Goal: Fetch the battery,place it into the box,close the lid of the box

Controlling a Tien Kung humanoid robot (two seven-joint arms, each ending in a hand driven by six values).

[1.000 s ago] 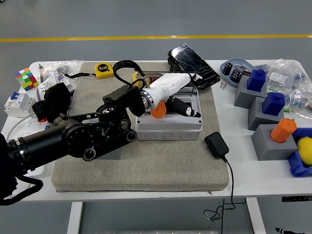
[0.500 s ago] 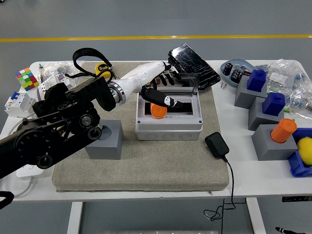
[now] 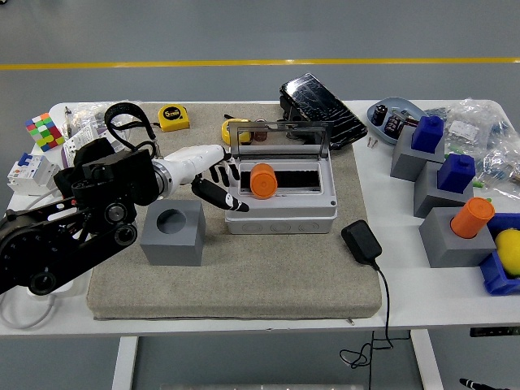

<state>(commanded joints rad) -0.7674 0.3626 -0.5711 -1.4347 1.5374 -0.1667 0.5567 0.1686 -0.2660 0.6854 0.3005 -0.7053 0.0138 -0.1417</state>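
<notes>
Grey felt matting (image 3: pixel 244 284) covers the white table (image 3: pixel 422 301), and on it sits a pale grey plastic box (image 3: pixel 281 213) with its clear hinged lid (image 3: pixel 279 137) standing upright. Inside lies the orange cylindrical battery (image 3: pixel 262 180). Just left of the box hovers the left hand (image 3: pixel 210 180) — dark fingers (image 3: pixel 229 201) loosely spread, holding nothing — above a grey block with a round hole (image 3: pixel 171 233).

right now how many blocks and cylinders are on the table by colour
grey blocks: 4
blue blocks: 2
orange cylinders: 2, one in the box, one on a grey block
total: 8
</notes>
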